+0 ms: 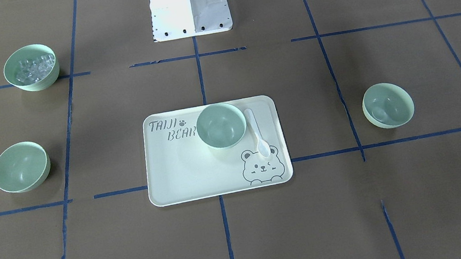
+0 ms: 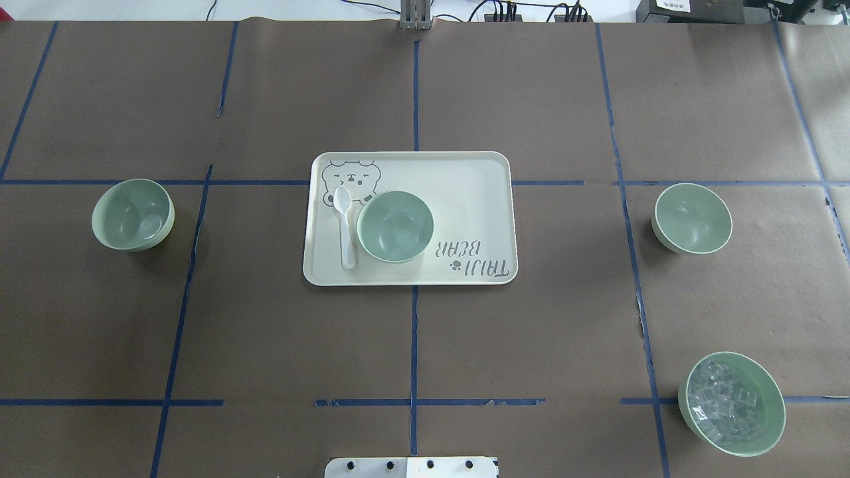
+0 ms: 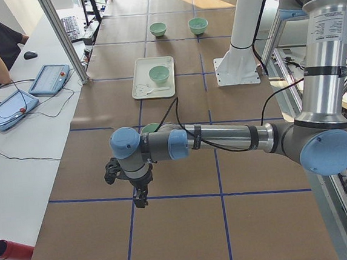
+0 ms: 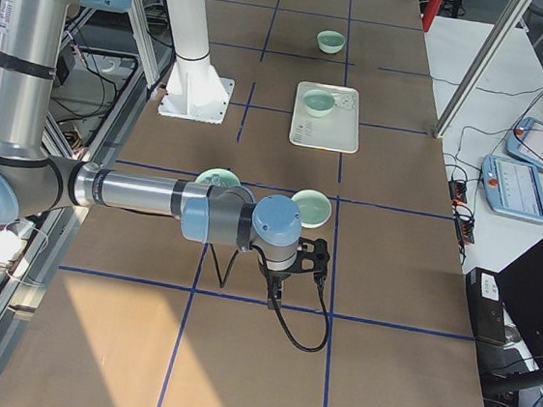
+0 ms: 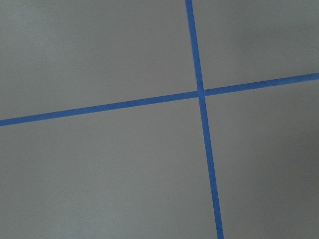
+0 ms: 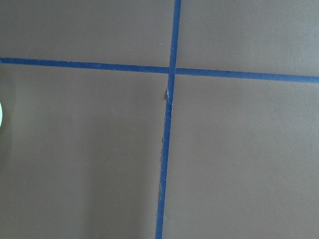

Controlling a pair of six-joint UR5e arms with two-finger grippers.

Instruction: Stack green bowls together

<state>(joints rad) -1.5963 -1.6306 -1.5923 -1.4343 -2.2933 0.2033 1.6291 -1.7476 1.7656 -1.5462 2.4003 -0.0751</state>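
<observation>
Green bowls (image 1: 221, 125) looked like light, stiff plastic with a smooth and probably slippery skin. I judged them not fragile, but apt to skid or tip if nudged at the rim. The sensible hold seemed to be a pinch on the wall at the rim, one finger inside and one outside (the round body looked too wide and slick to span).

All three were small, round, pale mint green, plain and empty inside, mouths up. The middle bowl (image 2: 395, 226) sat on a cream bear-print tray (image 2: 478, 172) at the centre of the desk (image 2: 531, 332), just beside a white spoon (image 2: 345, 229); whether they touched I could not tell. The left bowl (image 2: 133, 214) and the right bowl (image 2: 692, 218) stood on the bare desk, well apart from the tray on either side. None was stacked yet. A fourth bowl of clear cubes (image 2: 730, 403) stood nearer the robot on its right.

The left gripper (image 3: 139, 201) and the right gripper (image 4: 274, 301) hung over the desk's far ends, pointing down and holding nothing I could see. They showed only in the side views, so I could not tell whether either was released or clenched.
</observation>
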